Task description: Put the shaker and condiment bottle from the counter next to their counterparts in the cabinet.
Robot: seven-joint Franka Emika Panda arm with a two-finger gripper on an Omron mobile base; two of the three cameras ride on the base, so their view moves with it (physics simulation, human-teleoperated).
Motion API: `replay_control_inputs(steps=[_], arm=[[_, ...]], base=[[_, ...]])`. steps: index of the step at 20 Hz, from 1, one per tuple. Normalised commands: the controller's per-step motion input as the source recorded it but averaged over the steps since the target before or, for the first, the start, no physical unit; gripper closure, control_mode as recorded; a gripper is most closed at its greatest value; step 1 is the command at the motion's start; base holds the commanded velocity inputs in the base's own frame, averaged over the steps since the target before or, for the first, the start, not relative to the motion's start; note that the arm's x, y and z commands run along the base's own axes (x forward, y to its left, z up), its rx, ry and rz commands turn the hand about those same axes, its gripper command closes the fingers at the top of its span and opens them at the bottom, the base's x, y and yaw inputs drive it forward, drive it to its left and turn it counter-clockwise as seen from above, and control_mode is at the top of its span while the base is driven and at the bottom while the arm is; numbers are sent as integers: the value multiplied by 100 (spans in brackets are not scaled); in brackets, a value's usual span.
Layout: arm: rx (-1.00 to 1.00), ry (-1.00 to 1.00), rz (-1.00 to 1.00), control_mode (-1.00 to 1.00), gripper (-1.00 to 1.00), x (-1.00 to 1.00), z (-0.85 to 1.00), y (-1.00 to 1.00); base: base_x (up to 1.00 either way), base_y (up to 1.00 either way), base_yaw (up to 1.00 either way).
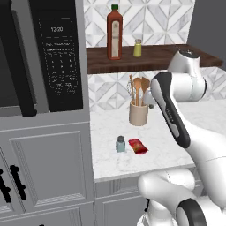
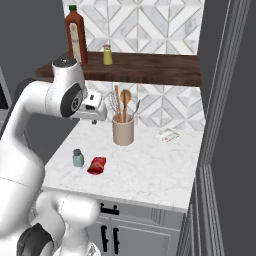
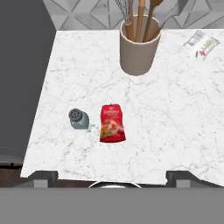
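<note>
The small teal shaker (image 1: 120,144) (image 2: 78,157) (image 3: 78,118) stands on the marble counter (image 1: 110,128) (image 2: 150,167) (image 3: 170,118) near its front edge. The flat red condiment packet (image 1: 138,146) (image 2: 97,165) (image 3: 112,123) lies just right of it. My gripper (image 2: 95,119) (image 3: 111,177) hangs high above both, open, its fingertips (image 3: 43,176) wide apart with nothing between them. On the dark wooden shelf (image 1: 167,55) (image 2: 150,67) stand the tall red bottle with a green cap (image 1: 114,33) (image 2: 76,35) and the yellow-green shaker (image 1: 137,48) (image 2: 107,55).
A beige utensil crock (image 1: 138,112) (image 2: 123,131) (image 3: 138,50) with wooden spoons stands behind the two items. A white packet (image 2: 168,134) (image 3: 201,45) lies at the back right. A black oven panel (image 1: 57,57) bounds the counter's left, a grey wall (image 2: 225,100) its right.
</note>
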Motion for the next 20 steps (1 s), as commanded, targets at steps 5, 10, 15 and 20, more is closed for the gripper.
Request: replay_control_inputs(steps=[5,10,15,20], arm=[[0,0,0,-100,-100,-35,-4,-18],[0,-7,0,-100,-100,-27,-19,-17],[0,-2,0,-100,-100,-6,-44,-13],[0,-6,0,-100,-100,0,-47,-5]], base=[[0,0,0],[0,0,0],[0,0,0],[0,0,0]])
